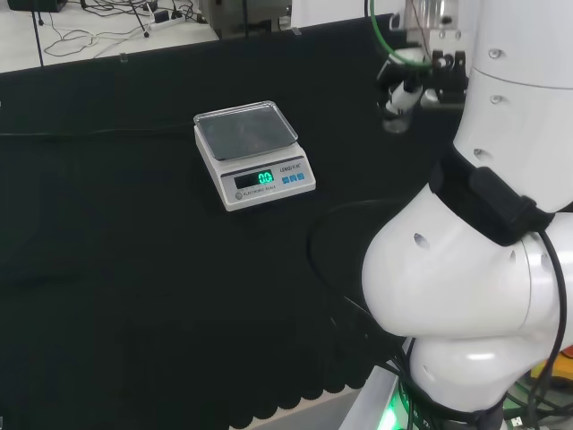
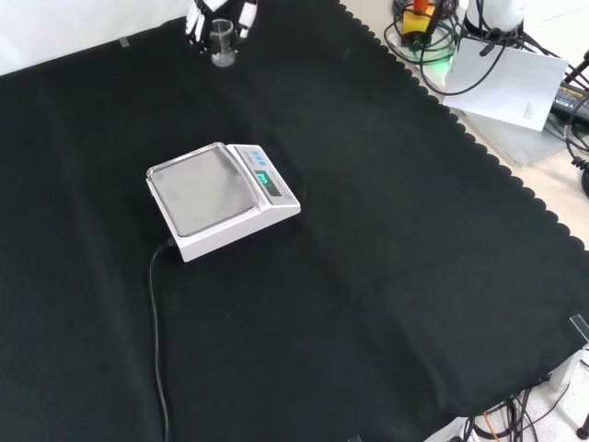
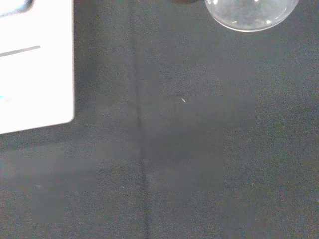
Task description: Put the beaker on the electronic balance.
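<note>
1. In the front view, the hand [image 2: 217, 17] sits at the top edge of the frame, left of centre, with its black and white fingers [image 2: 195, 22] curled on either side of a small clear beaker [image 2: 222, 44].
2. The beaker stands upright between those fingers, its rim up among them and its base hanging below the fingertips, over the black cloth of the tabletop [image 2: 386, 239].
3. Whether the beaker's base touches the cloth or hangs just above it cannot be told from that view.
4. In the head view, the hand [image 1: 428, 79] appears in the upper right of the frame, tucked against the arm's big white links [image 1: 501, 179], and the clear beaker [image 1: 399, 106] shows below it as a pale glassy shape.
5. The electronic balance [image 2: 221, 198] stands left of centre in the front view, well apart from the beaker and lower in the frame.
6. Its steel pan [image 2: 201, 189] is bare, and a lit green display [image 2: 264, 179] faces toward the right of that frame.
7. A dark cable [image 2: 156, 341] runs from the balance's lower left side down toward the bottom edge of the front view.
8. In the head view the balance [image 1: 253, 152] lies in the upper middle, with the beaker off to its right.
9. The wrist view shows the beaker's round clear bottom [image 3: 251, 12] close up, with a white corner of the balance [image 3: 35, 64] apart from it across the black cloth.
</note>
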`<state>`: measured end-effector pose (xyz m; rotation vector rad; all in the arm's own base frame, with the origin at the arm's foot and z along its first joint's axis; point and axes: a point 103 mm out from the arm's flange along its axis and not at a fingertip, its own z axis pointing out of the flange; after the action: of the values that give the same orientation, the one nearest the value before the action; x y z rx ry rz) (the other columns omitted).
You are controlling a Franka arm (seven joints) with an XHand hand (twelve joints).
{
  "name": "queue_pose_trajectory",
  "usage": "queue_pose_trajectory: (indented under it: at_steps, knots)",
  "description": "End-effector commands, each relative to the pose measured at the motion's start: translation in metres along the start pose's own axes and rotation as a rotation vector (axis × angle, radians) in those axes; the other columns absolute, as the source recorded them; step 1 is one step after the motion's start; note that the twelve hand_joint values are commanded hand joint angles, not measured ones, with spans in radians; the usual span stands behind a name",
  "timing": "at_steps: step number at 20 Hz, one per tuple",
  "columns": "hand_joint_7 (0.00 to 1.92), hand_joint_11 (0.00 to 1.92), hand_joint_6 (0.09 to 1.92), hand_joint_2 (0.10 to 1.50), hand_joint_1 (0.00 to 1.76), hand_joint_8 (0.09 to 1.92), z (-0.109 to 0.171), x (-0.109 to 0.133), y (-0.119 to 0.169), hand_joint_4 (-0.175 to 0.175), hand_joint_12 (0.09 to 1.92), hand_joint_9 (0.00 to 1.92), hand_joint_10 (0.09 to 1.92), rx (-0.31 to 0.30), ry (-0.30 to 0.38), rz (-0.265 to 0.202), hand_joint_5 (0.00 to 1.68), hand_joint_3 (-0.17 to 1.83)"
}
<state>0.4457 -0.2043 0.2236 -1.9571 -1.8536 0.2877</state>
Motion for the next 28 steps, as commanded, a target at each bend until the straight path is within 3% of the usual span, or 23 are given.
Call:
queue_pose_trajectory:
  at_steps: [1,9,13,28]
  knots:
    - [0.51,0.47,1.4,1.25,1.47,1.43,-0.029,0.032,-0.014,-0.175,1.79,0.82,1.44,-0.025,-0.034,-0.1,0.67,0.0]
    - [0.51,0.47,1.4,1.25,1.47,1.43,-0.042,0.059,-0.007,-0.175,1.79,0.82,1.44,-0.038,-0.087,-0.146,0.67,0.0]
    - [0.51,0.48,1.4,1.25,1.47,1.43,-0.046,0.076,0.009,-0.175,1.79,0.82,1.44,-0.056,-0.091,-0.203,0.67,0.0]
    - [0.51,0.48,1.4,1.25,1.47,1.42,-0.038,0.146,0.084,-0.175,1.79,0.81,1.44,-0.008,-0.112,-0.401,0.67,0.0]
